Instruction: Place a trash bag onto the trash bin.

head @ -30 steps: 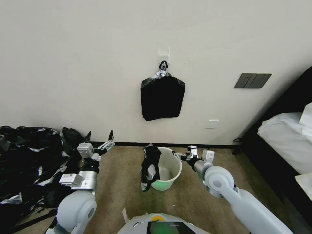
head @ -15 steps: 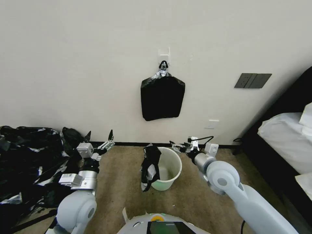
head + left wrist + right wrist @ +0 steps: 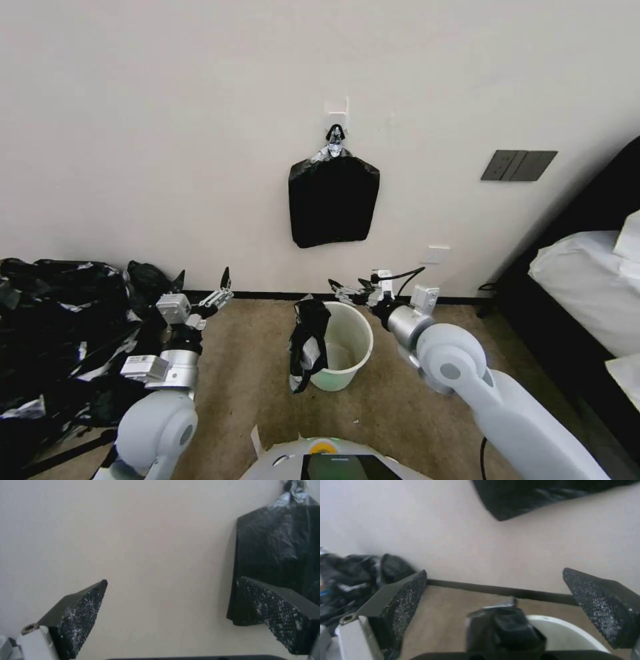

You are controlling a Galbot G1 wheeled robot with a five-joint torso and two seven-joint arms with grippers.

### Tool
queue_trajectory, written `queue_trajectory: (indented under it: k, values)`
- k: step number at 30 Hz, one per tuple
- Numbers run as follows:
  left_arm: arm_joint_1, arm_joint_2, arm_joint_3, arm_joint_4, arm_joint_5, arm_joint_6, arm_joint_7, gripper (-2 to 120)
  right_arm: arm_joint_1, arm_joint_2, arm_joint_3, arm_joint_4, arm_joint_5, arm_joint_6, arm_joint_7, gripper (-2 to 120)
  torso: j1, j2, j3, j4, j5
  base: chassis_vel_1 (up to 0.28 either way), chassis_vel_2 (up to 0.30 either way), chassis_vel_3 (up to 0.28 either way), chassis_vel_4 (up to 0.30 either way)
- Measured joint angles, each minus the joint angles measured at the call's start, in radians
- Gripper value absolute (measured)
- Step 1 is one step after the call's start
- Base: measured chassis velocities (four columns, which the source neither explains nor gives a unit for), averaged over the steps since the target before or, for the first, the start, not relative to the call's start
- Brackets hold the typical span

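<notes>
The white trash bin (image 3: 347,347) stands on the carpet near the wall. A crumpled black trash bag (image 3: 308,340) hangs over its left rim, partly inside and partly outside. My right gripper (image 3: 348,288) hovers open just above the bin's far rim, holding nothing. In the right wrist view its open fingers (image 3: 403,597) frame the trash bag (image 3: 506,630) and the bin's rim (image 3: 563,632) below. My left gripper (image 3: 203,279) is open and empty, raised left of the bin and pointing at the wall. In the left wrist view the left gripper (image 3: 171,582) has only wall between its fingers.
A flat stack of black bags (image 3: 333,200) hangs from a clip on the wall above the bin. A big heap of black plastic (image 3: 60,333) fills the floor at left. A bed (image 3: 587,280) stands at right. Carpet lies bare around the bin.
My right gripper has risen from beside the bin's right rim and swung left to above its far rim. The left arm, bag and bin have not moved.
</notes>
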Motion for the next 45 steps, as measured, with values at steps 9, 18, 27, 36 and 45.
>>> queue_trajectory:
  k: [9,18,27,36,45]
  values:
    - [-0.002,0.028,-0.007,0.01,-0.011,-0.001,0.001,100,0.086,-0.006,-0.088,-0.058,0.016,-0.053,-0.062,100,0.0,0.0,0.0,0.0,-0.0001,0.0,0.0,0.0,0.0]
    - [-0.013,0.106,-0.048,0.053,-0.032,0.0,0.002,100,0.149,0.057,-0.242,-0.182,-0.033,-0.121,-0.071,100,0.0,0.0,0.0,0.0,-0.0001,0.0,0.0,0.0,0.0]
    - [-0.011,0.113,-0.03,0.045,-0.031,0.002,0.003,100,0.147,0.138,-0.306,-0.282,-0.064,-0.138,-0.014,98,0.0,0.0,0.0,0.0,0.0,0.0,0.0,0.0,0.0]
    - [-0.011,0.104,-0.007,0.039,-0.025,0.002,0.004,100,0.149,0.202,-0.33,-0.331,-0.054,-0.136,0.074,80,0.0,0.0,0.0,-0.0001,-0.0001,0.0,0.0,0.0,0.0]
    - [-0.012,0.104,-0.011,0.037,-0.025,0.001,0.004,100,0.153,0.213,-0.346,-0.357,-0.027,-0.137,0.112,45,0.0,0.0,0.0,0.0,0.0,0.0,0.0,0.0,0.0]
